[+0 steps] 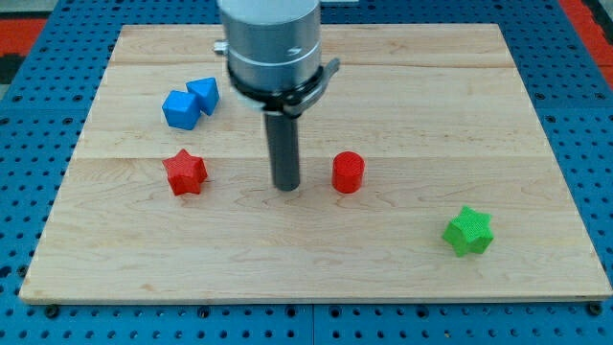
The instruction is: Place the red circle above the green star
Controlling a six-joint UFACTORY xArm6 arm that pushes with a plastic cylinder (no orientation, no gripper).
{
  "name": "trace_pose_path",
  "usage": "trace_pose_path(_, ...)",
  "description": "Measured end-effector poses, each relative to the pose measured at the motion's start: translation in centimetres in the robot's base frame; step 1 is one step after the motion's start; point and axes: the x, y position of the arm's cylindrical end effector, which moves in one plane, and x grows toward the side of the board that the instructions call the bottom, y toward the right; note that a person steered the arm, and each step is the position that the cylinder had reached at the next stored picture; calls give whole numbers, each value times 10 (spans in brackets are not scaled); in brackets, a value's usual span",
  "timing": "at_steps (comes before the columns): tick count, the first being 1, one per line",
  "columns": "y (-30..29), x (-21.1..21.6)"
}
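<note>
Resting my tip (286,187) bare, gripping nothing, just left of red circle (348,172), apart; sitting well toward lower right, green star (468,231).

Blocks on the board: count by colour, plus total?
Red: 2, the red star and the red circle
Blue: 2, the blue cube and the blue triangular block
Green: 1, the green star
Total: 5

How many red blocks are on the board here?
2: a red star at the view's left and a red circle just right of my tip. None appear hidden.
</note>
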Motion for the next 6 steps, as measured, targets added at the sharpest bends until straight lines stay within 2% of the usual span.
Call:
trace_pose_path(1, 53, -18)
trace_pose_path(2, 123, -2)
trace_pose_path(3, 106, 6)
trace_pose_path(4, 115, 29)
trace_pose_path(5, 141, 28)
trace_pose_path(6, 132, 33)
